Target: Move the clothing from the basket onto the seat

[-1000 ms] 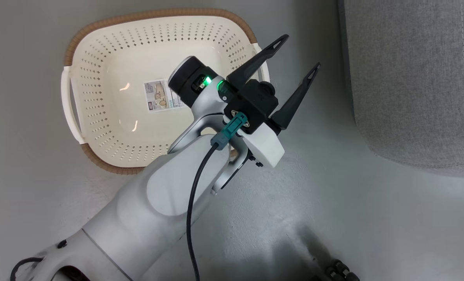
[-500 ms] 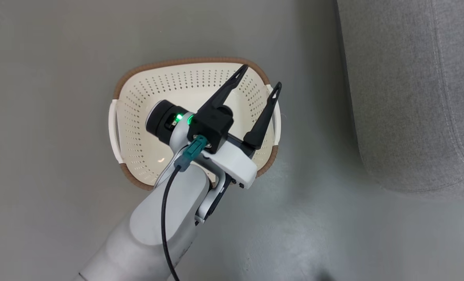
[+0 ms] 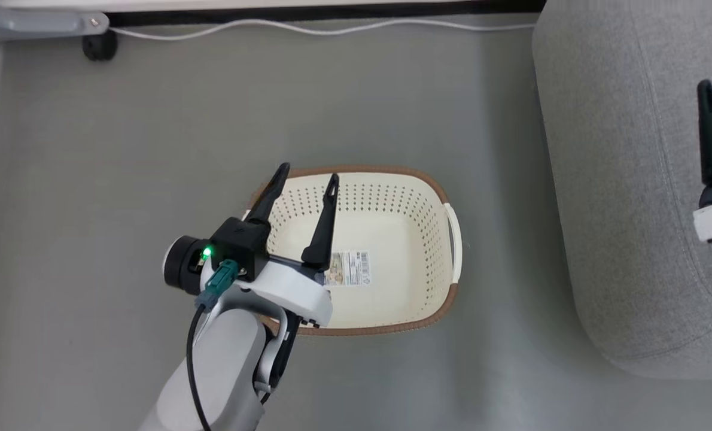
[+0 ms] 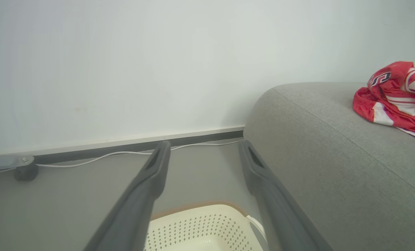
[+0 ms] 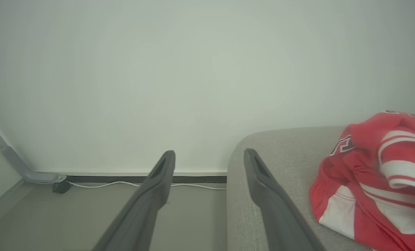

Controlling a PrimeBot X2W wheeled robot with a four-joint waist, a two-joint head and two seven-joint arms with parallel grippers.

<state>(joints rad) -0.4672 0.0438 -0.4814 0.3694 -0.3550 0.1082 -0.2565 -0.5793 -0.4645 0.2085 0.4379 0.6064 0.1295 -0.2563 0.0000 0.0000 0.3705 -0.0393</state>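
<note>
Red clothing [image 5: 375, 174] sits bunched on the seat [image 3: 619, 179], at about 3 o'clock of the right gripper [image 5: 209, 153] and near it. It's a heap with no clear long axis. Right arm is nearer by far. Over at the basket [image 3: 380, 169], the left gripper [image 3: 308, 172] hovers above its 9 o'clock rim, pointing to 12. Both grippers have fingers apart and hold nothing. Basket is bare but for a sticker [image 3: 349, 267]. Probably both garments are in that heap, but folds hide it. Grey floor [image 3: 152, 149], white wall [image 4: 123, 69], cable [image 3: 326, 32] along it. Task looks done.
</note>
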